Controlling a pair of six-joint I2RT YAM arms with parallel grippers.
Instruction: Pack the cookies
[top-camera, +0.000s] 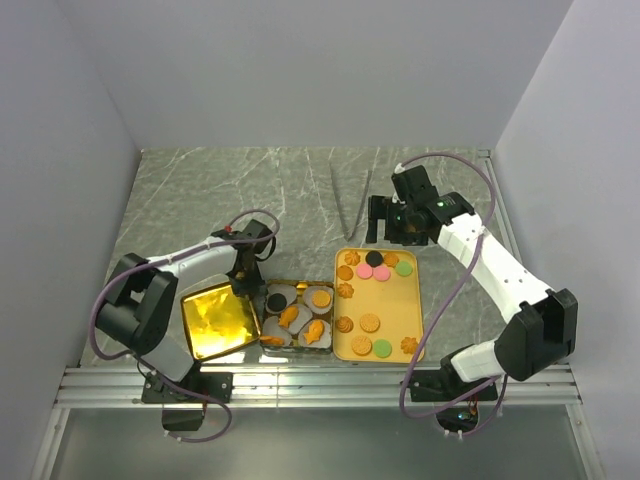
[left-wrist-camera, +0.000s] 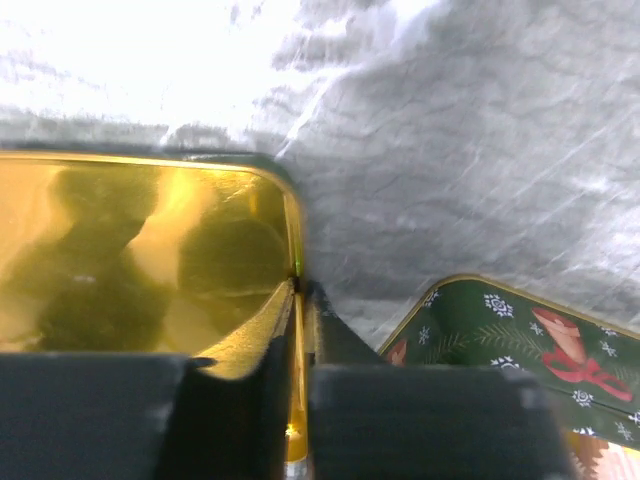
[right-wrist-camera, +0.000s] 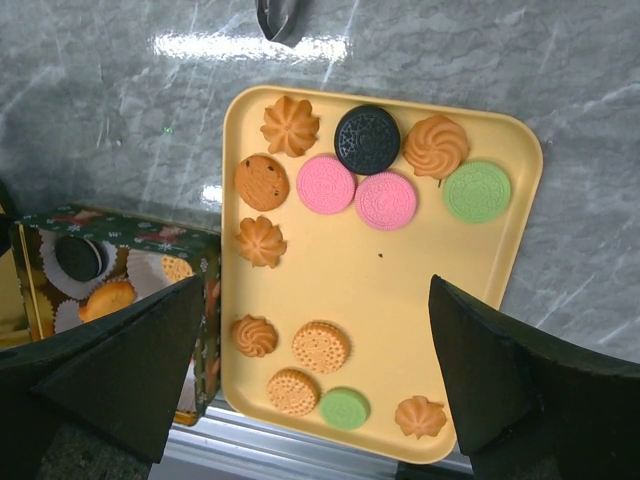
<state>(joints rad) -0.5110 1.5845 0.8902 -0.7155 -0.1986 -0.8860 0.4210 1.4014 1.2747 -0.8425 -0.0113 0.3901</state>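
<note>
left claw: clamped on rim of gold lid, lower left of top view | right claw: jaws wide apart, over tray | cookies: most on tray, centre right; some in tin, centre | tin stands between lid and tray

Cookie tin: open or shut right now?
Open: lid lies gold side up beside the tin, cookies showing inside.
</note>
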